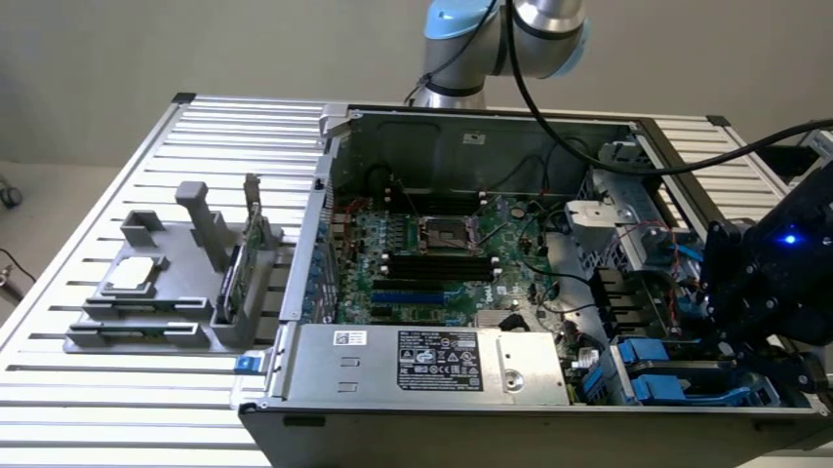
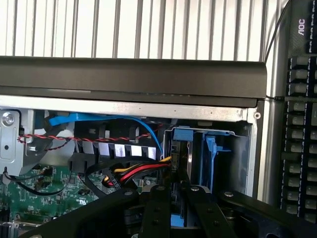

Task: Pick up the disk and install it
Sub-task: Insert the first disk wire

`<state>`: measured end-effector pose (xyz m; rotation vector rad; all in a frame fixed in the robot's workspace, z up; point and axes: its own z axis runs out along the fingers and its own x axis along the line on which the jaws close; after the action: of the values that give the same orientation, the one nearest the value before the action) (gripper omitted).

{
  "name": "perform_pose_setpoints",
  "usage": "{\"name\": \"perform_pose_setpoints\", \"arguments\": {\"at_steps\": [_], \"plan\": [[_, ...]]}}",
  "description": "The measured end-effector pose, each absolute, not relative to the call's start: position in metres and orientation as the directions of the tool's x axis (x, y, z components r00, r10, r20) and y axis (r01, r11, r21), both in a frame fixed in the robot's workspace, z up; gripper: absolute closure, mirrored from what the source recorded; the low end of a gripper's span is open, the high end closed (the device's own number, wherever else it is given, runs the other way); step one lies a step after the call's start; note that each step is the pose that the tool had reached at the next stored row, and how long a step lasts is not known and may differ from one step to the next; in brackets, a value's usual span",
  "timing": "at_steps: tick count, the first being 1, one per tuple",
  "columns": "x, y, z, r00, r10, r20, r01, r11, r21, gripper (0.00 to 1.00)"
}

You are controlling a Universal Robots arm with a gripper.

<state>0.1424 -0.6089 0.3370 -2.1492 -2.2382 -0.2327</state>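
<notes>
Slatted metal table (image 1: 78, 390): carries all items.
Open computer case (image 1: 456, 122): spans table's middle toward its far edge; green motherboard (image 1: 430, 258) on its floor, silver power supply (image 1: 430, 363) with black label against its near wall, red-yellow-black cables (image 2: 133, 173) beside blue cable (image 2: 104, 119).
Grey holder (image 1: 163, 292): near the exterior view's left edge.
Black keyboard (image 2: 299, 129): just beside case.
</notes>
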Motion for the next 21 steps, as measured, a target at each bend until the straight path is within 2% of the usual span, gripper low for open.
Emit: {"name": "perform_pose_setpoints", "arguments": {"at_steps": [21], "plan": [[0.1427, -0.6088, 0.3345, -0.042, 0.990, 0.135, 0.996, 0.030, 0.087, 0.82]]}}
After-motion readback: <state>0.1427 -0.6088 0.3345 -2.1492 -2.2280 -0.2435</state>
